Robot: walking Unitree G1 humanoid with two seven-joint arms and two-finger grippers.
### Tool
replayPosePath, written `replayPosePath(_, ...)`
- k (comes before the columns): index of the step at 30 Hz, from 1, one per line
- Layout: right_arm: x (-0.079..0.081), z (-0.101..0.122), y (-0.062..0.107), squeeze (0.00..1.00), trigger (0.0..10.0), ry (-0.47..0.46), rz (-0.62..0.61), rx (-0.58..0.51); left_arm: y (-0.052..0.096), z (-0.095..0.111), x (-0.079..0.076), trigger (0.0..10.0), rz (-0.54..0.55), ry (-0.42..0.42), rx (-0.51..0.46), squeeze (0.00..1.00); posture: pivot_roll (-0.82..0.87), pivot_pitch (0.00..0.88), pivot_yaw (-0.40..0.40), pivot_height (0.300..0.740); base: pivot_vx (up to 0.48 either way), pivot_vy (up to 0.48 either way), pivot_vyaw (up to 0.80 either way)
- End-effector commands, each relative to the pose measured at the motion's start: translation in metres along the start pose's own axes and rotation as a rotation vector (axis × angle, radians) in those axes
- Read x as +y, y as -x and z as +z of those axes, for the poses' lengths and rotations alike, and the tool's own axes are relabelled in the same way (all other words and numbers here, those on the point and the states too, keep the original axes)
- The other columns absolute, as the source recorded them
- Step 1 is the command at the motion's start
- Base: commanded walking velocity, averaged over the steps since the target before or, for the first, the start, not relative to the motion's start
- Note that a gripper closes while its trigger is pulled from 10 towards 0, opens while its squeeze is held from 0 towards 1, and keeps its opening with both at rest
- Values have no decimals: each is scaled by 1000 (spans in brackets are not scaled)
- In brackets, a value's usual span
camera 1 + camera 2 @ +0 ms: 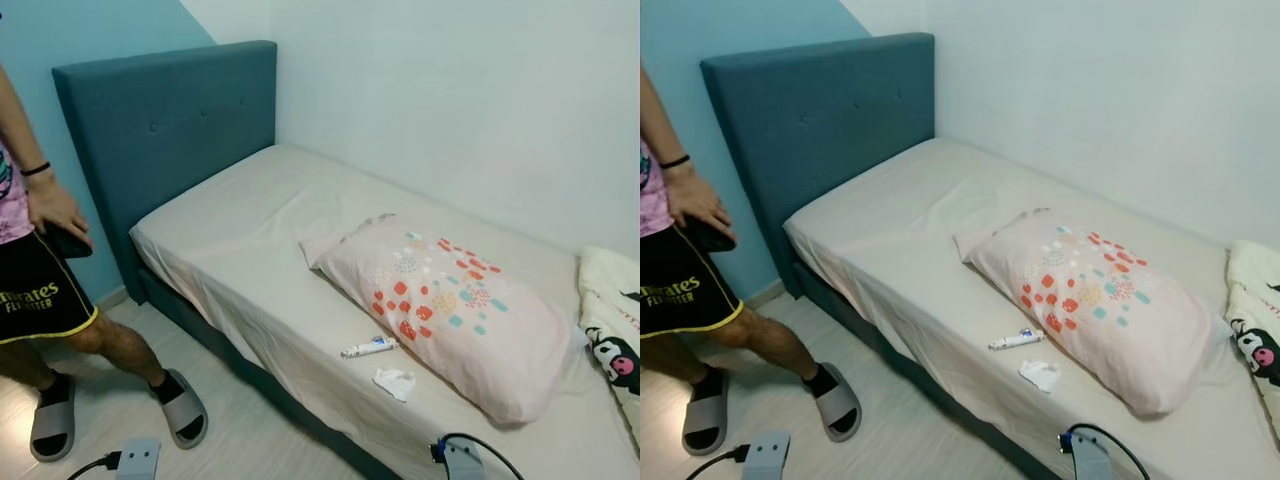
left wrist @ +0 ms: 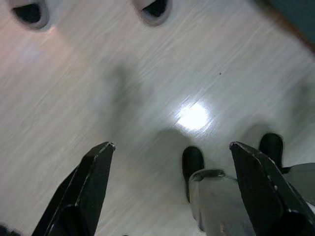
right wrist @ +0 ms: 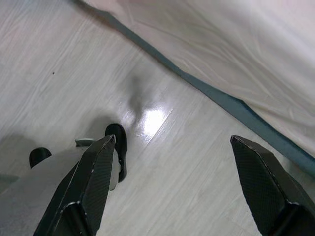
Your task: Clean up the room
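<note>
On the bed (image 1: 230,240), a small white tube (image 1: 368,347) lies near the front edge beside a crumpled white tissue (image 1: 395,382). A pale pillow (image 1: 450,305) with coloured spots lies askew across the middle of the sheet. My left gripper (image 2: 172,182) hangs open over the wooden floor, nothing between its fingers. My right gripper (image 3: 172,182) also hangs open above the floor, beside the sheet's hanging edge (image 3: 236,59). Both wrists (image 1: 138,458) (image 1: 460,458) peek in at the picture's bottom.
A person (image 1: 30,280) in black shorts and grey slippers stands on the left by the teal headboard (image 1: 170,120). A cartoon-print blanket (image 1: 612,340) lies at the bed's right end. White walls close the far side; light wooden floor (image 1: 240,430) lies in front.
</note>
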State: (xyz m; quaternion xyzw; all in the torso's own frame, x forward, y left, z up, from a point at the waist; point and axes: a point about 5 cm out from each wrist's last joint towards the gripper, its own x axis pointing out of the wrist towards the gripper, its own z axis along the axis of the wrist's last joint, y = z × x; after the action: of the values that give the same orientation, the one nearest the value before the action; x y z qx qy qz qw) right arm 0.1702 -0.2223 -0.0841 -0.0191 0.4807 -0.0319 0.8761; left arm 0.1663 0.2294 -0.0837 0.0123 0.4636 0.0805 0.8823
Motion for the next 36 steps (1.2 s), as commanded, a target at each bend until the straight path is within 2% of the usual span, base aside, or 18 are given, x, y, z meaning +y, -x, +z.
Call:
replayPosePath(1,-3,3,0,0,10000,-27,-6,-8,0,-1,-2,10000,-10,-8,9,0,20,0,-91,740,349,0,-775)
replayPosePath(5,-3,3,0,0,10000,-28,-6,-9,0,-1,-2,10000,-12,-11,11,0,20,0,-93,740,346,0,-775)
replayPosePath(9,-1,7,-1,0,10000,-27,-4,-23,-1,1,-2,10000,-16,-15,18,0,22,0,-96,740,323,0,0)
replayPosePath(12,-1,8,-1,0,10000,-32,-4,-24,-1,1,-3,10000,-23,-3,28,0,22,0,-95,740,0,0,0)
replayPosePath(16,-2,7,-1,0,10000,-43,-16,-7,-2,4,-7,10000,-43,-25,19,0,22,0,-95,740,0,0,0)
replayPosePath(19,-7,8,-1,0,10000,-97,-43,1,-2,6,-7,10000,-47,-28,18,0,22,0,-95,740,0,0,-544)
replayPosePath(22,-9,10,-1,0,10000,-103,-53,-9,-2,6,-7,10000,-49,-30,18,0,22,0,-95,740,0,0,-506)
replayPosePath(27,-13,17,-1,0,10000,-132,-84,-20,-2,6,-6,10000,-50,-36,19,0,21,0,-93,721,0,0,0)
replayPosePath(34,-17,41,-3,0,10000,-224,-95,-86,-2,7,-5,10000,-49,-39,21,0,24,0,-92,696,0,0,0)
replayPosePath(36,-17,58,-3,0,10000,-249,-87,-136,-2,8,-5,10000,-48,-39,19,0,23,0,-91,686,0,0,0)
